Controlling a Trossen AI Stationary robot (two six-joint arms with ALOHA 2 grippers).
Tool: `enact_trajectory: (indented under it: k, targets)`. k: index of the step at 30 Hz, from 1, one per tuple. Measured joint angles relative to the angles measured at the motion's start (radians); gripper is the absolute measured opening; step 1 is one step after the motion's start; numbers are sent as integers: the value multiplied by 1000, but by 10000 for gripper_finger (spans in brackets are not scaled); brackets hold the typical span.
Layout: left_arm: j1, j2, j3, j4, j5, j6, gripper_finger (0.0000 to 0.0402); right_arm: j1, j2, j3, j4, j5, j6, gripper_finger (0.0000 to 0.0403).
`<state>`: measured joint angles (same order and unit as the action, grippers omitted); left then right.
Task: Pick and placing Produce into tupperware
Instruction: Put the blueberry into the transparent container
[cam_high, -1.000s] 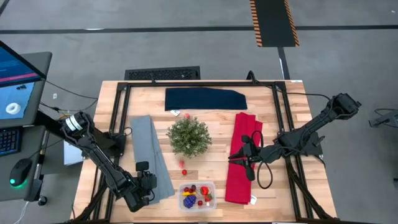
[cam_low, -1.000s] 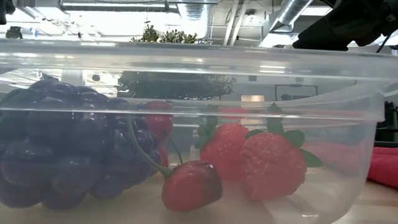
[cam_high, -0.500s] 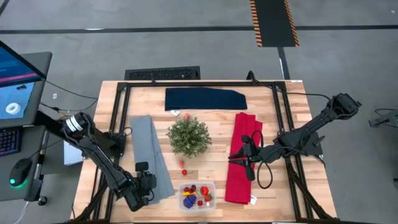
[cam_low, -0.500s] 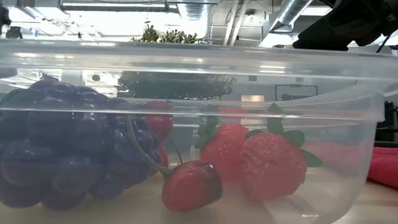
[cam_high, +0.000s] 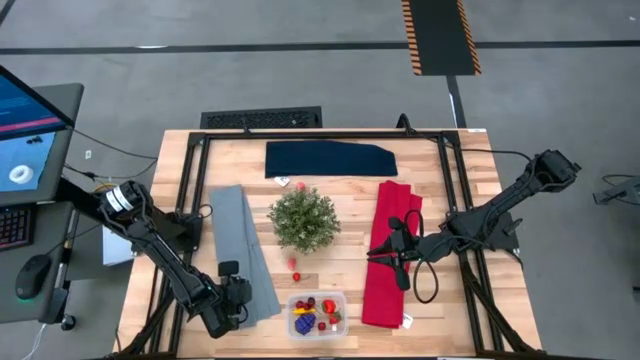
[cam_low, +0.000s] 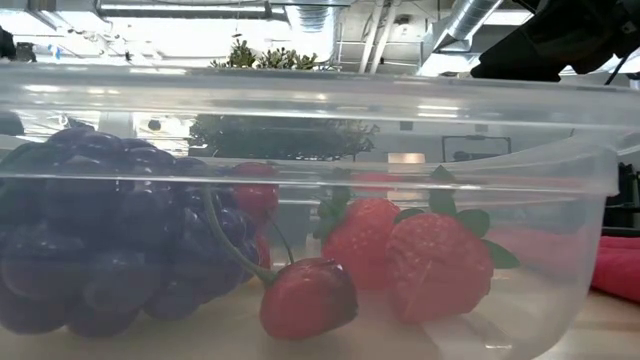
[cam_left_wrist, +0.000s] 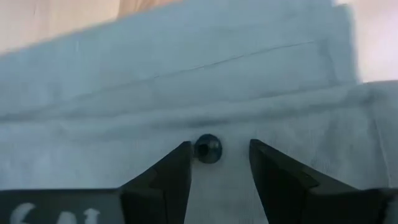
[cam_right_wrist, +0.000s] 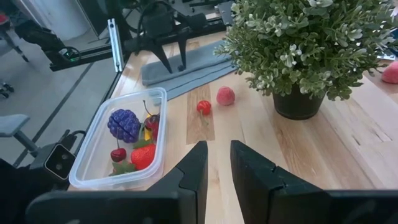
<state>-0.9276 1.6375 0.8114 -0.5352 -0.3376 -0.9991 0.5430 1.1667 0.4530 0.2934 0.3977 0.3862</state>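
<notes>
Pale wooden surface (cam_high: 330, 190) carries a bushy green potted plant (cam_high: 303, 219) at its middle, with a folded grey cloth (cam_high: 247, 250) on one side of the plant, a folded red cloth (cam_high: 385, 285) on the other, and a small clear rectangular plastic container (cam_high: 316, 314) near the plant at the surface's front edge, holding a purple grape cluster (cam_low: 110, 230), red strawberries (cam_low: 430, 262) and a yellow piece (cam_high: 303, 324). Two small red berries (cam_right_wrist: 204, 107) lie loose between the plant and the container. Left pincer (cam_left_wrist: 219, 163) sits over the grey cloth beside the container, fingers slightly apart around a small dark berry (cam_left_wrist: 208, 149), not clamped on it, while the right pincer (cam_high: 393, 252) hovers over the red cloth beside the plant, narrowly open and empty.
</notes>
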Motion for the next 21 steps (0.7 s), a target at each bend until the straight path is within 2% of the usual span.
enact_trajectory:
  k: [11,15,21]
  targets:
    - [0,0,-16,37,1,-5,144,0,0,0,0,0,0,92]
    - [0,-1,-16,37,5,-2,112,0,0,0,0,0,0,92]
    - [0,-1,-17,39,-2,22,42,0,0,0,0,0,0,92]
